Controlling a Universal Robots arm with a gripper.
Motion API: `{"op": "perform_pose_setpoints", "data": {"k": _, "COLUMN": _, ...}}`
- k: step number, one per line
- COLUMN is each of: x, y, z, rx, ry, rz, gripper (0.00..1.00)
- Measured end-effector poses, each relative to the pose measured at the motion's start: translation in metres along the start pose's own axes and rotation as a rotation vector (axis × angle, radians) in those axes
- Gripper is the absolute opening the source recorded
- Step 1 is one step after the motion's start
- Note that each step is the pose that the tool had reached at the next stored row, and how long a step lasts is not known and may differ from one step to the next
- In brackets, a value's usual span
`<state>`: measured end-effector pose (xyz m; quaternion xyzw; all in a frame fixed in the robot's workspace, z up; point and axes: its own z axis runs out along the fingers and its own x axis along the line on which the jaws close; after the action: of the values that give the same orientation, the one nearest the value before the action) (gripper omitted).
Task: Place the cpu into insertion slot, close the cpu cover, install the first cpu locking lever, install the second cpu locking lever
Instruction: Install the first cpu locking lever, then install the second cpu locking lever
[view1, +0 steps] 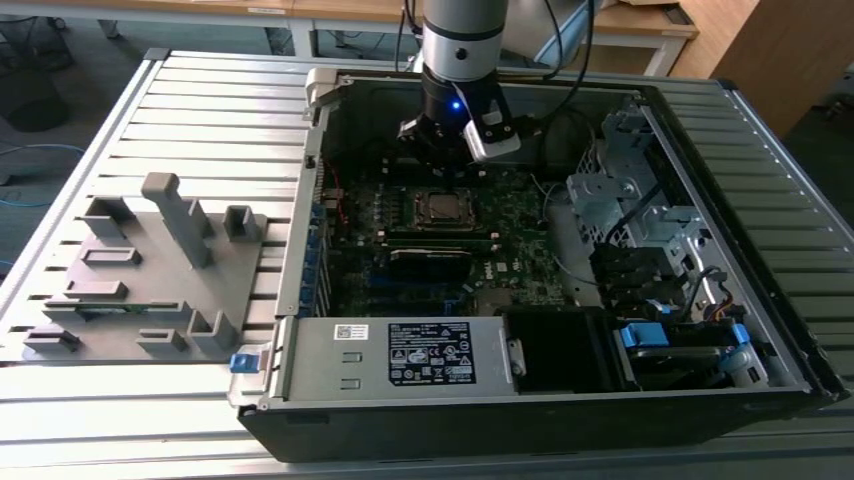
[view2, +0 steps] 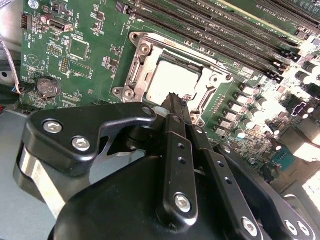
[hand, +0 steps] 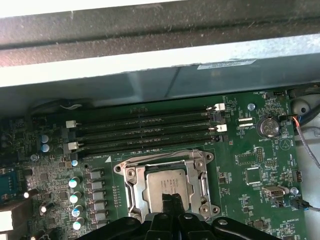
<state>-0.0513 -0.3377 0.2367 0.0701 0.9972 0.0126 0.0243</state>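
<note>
- The open computer case (view1: 787, 300) lies on the slatted table (view1: 200, 100), with the green motherboard (view2: 95, 55) inside.
- The arm (view1: 461, 40) hangs over the board's far part.
- The gripper (view2: 176, 102) is clenched, holding nothing, just above the cpu (hand: 167, 186).
- The cpu sits in the insertion slot (hand: 131, 196), framed by the cpu cover (hand: 200, 165).

Grey fixture block (view1: 147, 270) on slatted table (view1: 80, 150), beside open computer case (view1: 561, 390).

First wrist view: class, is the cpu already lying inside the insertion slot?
Yes, the silver-grey cpu lies flat within the insertion slot, framed by the cpu cover.
</note>
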Motion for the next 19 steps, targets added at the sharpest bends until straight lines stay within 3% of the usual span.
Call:
{"op": "perform_pose_setpoints", "data": {"k": 8, "x": -0.0001, "y": 0.0, "z": 0.0019, "rx": 0.0019, "ry": -0.0003, "rz": 0.0, "gripper": 0.1}}
{"op": "perform_pose_setpoints", "data": {"k": 19, "x": -0.0002, "y": 0.0001, "z": -0.0007, "rx": 0.0023, "ry": -0.0001, "rz": 0.0, "gripper": 0.1}}
